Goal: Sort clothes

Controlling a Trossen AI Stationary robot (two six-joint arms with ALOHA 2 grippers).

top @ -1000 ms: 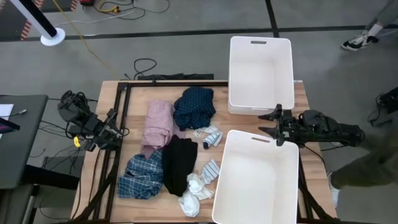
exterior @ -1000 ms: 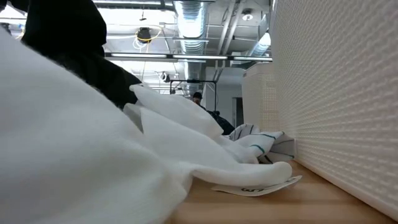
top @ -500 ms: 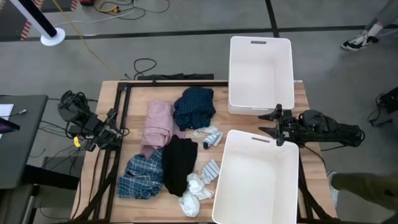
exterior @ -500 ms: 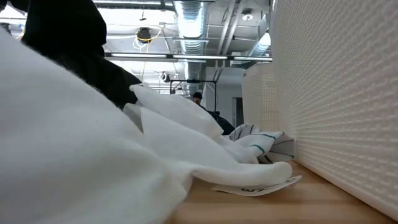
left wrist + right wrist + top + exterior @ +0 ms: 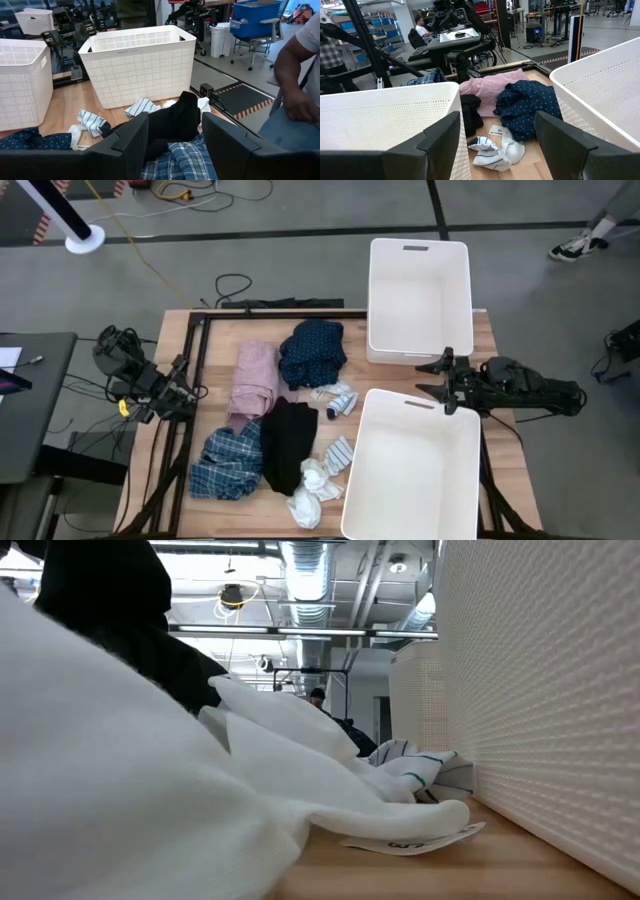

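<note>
Fabric is heaped unsorted: black garment (image 5: 288, 444) overlaps plaid shirt (image 5: 229, 463), so two pieces could be lifted together. Left gripper (image 5: 190, 393) and right gripper (image 5: 433, 380) are parted, nothing grasped.

My overhead camera looks straight down on the table (image 5: 215, 330); the low one sits pressed against white socks (image 5: 300, 790). Both my wrist cameras face inward, sharing the black garment (image 5: 175, 122).

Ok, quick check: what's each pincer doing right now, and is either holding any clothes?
Left pincer: open, holding nothing, at the table's left edge.
Right pincer: open, holding nothing, between the two white plastic bins.
</note>
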